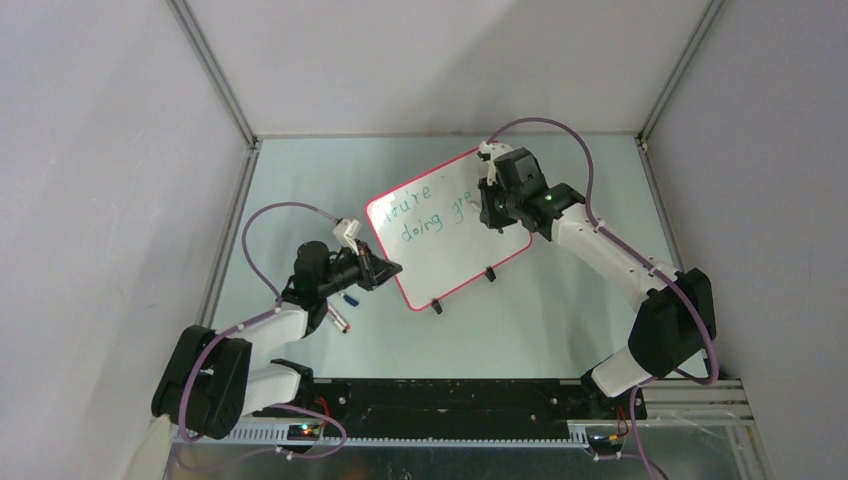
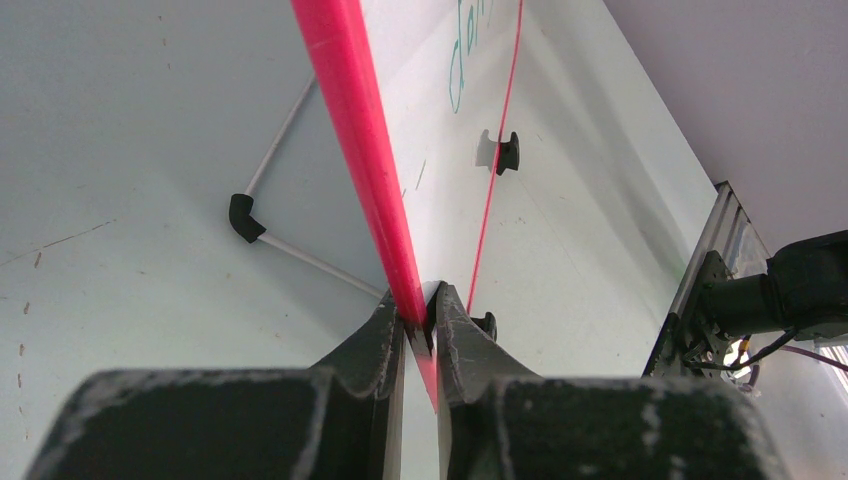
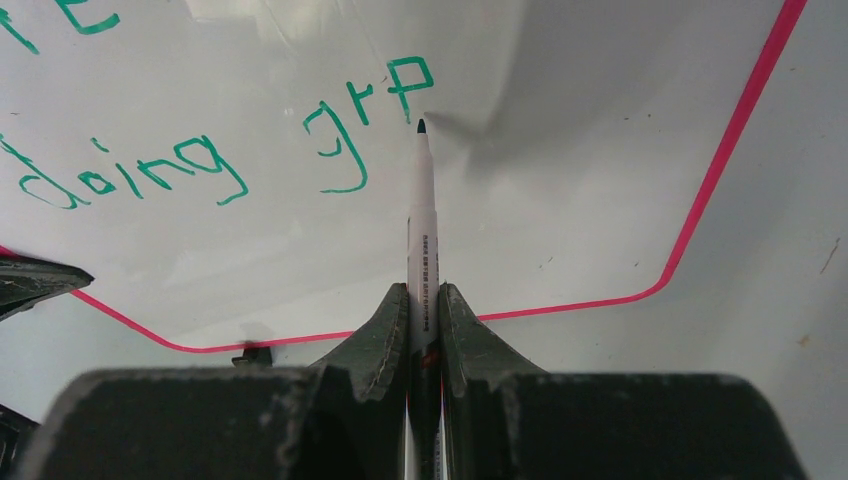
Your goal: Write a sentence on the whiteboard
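Observation:
The whiteboard (image 1: 455, 215), white with a red-pink rim, lies tilted at the table's middle. Green writing on it reads "You're doing gre". My left gripper (image 1: 385, 268) is shut on the board's left rim (image 2: 372, 170), with the jaws pinching the pink edge. My right gripper (image 1: 490, 205) is over the board's right part and shut on a white marker (image 3: 422, 215). The marker's dark tip points at the board just right of the last green letters (image 3: 368, 110). Whether the tip touches the board I cannot tell.
Two black clip feet (image 1: 490, 273) sit on the board's near rim. A marker (image 1: 340, 318) and a blue cap (image 1: 351, 297) lie on the table under my left arm. Grey walls and metal corner posts (image 1: 215, 75) close in the table.

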Robot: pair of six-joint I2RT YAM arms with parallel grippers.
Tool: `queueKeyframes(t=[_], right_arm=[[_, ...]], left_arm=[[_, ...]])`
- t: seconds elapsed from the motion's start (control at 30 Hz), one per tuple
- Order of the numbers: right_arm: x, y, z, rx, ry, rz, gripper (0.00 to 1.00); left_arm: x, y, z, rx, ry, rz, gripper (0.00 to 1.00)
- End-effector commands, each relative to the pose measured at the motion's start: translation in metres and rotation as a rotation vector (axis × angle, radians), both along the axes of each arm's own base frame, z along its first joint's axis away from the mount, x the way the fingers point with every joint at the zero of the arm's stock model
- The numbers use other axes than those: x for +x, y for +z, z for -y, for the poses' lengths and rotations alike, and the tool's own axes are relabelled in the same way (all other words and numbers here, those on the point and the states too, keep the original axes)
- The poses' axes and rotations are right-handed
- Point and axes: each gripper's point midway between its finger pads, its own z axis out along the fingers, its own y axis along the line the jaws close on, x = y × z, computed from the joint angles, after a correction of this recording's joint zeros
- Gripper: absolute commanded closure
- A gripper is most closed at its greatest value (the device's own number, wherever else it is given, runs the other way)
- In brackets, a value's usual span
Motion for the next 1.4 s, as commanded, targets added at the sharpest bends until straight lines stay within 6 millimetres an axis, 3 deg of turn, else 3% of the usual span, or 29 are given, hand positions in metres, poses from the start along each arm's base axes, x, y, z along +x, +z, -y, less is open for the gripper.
queueKeyframes(t=[0.0,1.37], right_arm=[[0.002,0.015,-0.003,0.026,0.002,0.046,1.00],[0.001,-0.006,-0.007,-0.009,0.014,-0.001,1.00]], left_arm=[[0.014,-0.020,-0.019,0.120,0.087,0.011,0.98],[0.014,-0.021,-0.020,0.122,0.089,0.010,0.98]])
